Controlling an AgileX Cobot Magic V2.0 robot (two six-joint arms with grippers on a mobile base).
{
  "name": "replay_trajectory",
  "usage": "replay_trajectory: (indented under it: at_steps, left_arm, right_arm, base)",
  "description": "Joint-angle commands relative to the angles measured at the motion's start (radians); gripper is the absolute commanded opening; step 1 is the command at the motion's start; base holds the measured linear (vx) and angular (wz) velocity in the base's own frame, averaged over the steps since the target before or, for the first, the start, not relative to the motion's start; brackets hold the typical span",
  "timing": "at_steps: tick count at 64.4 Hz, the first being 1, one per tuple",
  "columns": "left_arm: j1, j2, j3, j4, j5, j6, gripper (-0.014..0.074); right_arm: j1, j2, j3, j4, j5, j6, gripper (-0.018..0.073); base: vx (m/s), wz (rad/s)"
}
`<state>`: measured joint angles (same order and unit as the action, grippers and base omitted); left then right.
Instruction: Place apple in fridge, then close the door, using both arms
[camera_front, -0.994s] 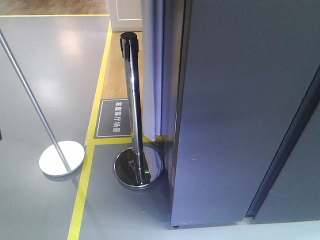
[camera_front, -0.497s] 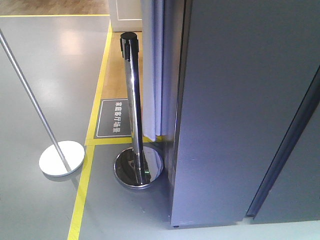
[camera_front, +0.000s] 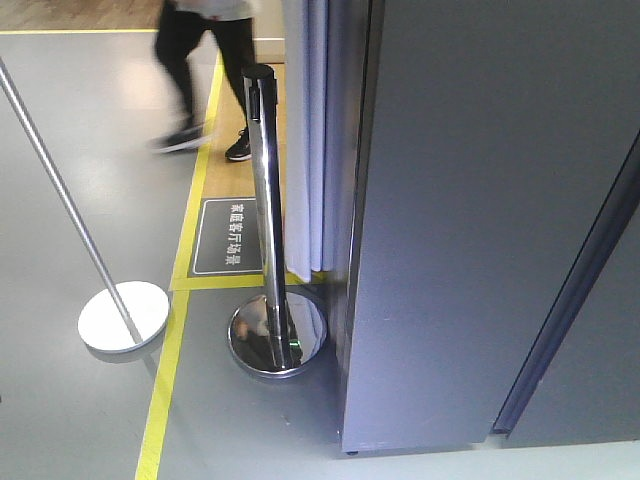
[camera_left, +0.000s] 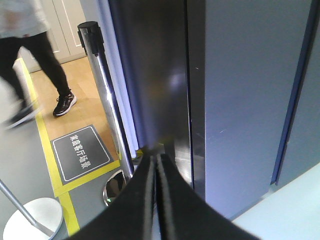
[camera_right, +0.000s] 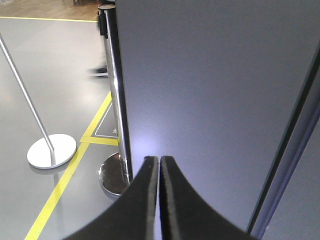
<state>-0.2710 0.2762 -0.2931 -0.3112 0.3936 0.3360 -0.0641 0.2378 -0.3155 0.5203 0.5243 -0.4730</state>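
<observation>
Left tool (camera_left: 156, 165): fingers pressed together, empty, near the door (camera_front: 470, 200) edge. Right tool (camera_right: 159, 167): likewise together, facing the dark grey panel. Apple: not in view, presumably inside the fridge (camera_left: 150, 75). Advised: push flat and steadily, clear of the chrome stanchion (camera_front: 265, 200).

Three close views sharing chrome stanchion (camera_front: 268, 240)

Left tool (camera_left: 155, 162) and right tool (camera_right: 159, 162) both have their jaws pressed together.
</observation>
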Motion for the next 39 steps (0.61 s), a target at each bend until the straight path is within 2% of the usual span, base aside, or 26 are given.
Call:
replay_trajectory:
  at_steps: [1, 19, 28, 32, 39]
  left_arm:
    - [0.002, 0.008, -0.026, -0.013, -0.067, -0.009, -0.0006]
    - [0.002, 0.008, -0.024, -0.012, -0.073, -0.009, -0.0006]
    - [0.007, -0.038, 0.018, 0.078, -0.079, -0.011, -0.0006]
    - [0.024, -0.072, 0.060, 0.088, -0.106, -0.030, -0.0006]
    - [0.079, -0.138, 0.171, 0.088, -0.232, -0.097, -0.0006]
  right_arm:
    - [0.000, 0.008, -0.026, 0.019, -0.064, -0.003, -0.0001]
    - [0.000, 0.008, -0.026, 0.019, -0.066, -0.003, -0.0001]
    - [0.000, 0.008, -0.026, 0.019, -0.066, -0.003, -0.0001]
    - [-0.001, 0.008, -0.026, 0.019, -0.065, -0.003, -0.0001]
    - [-0.002, 0.008, -0.026, 0.019, -0.065, -0.003, -0.0001]
  base:
    - [0.00, 0.00]
    - [0.00, 0.00]
    - [0.00, 0.00]
    - [0.00, 0.00]
    - [0.00, 0.00]
